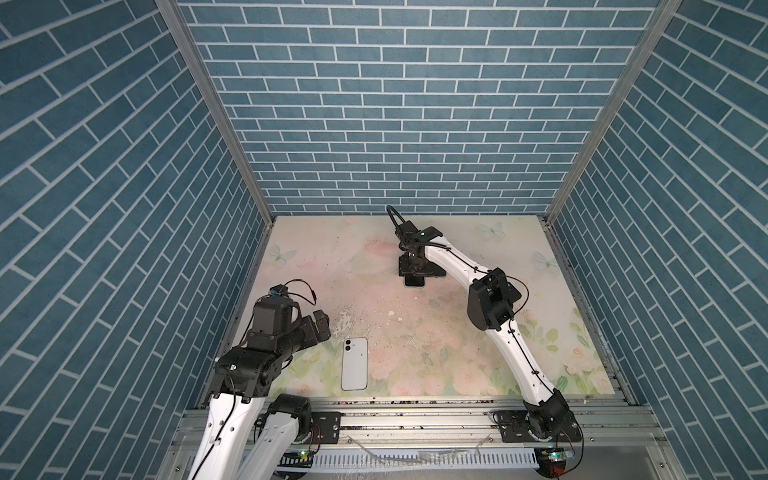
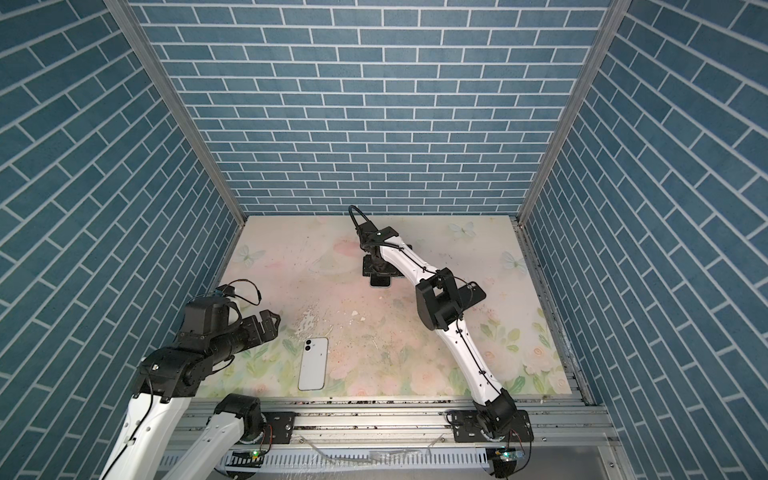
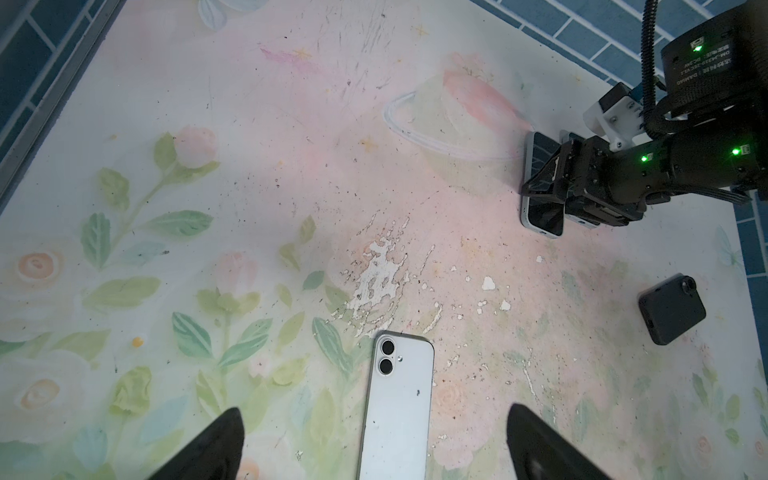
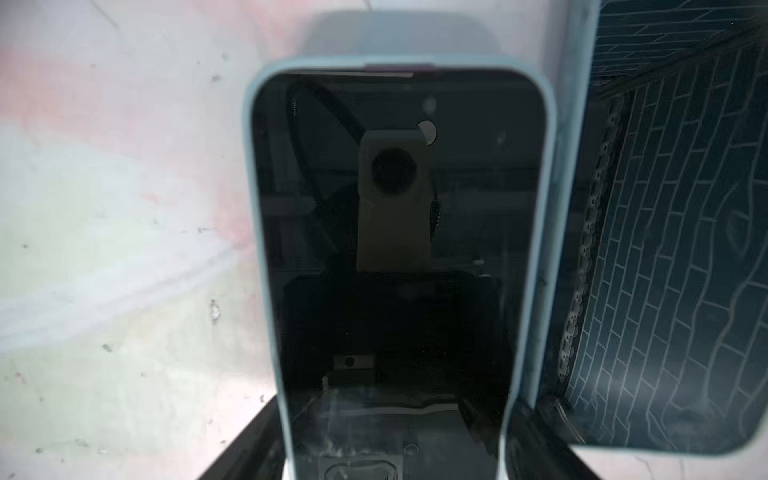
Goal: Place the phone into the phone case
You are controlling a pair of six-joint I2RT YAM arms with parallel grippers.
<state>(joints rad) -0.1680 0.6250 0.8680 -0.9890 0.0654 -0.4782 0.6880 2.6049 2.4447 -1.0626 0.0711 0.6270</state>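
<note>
Right gripper [image 1: 417, 272], at upper centre of both top views, is straddling a pale-blue-rimmed, dark-screened phone [image 4: 395, 249] lying flat on the floral tabletop [image 1: 457, 332]; whether its fingers are pinching it cannot be told. Left gripper [image 1: 318, 330] is hovering with fingers spread wide just beside a white slab-shaped phone [image 1: 354, 363], lying camera-side up at lower centre-left.
</note>
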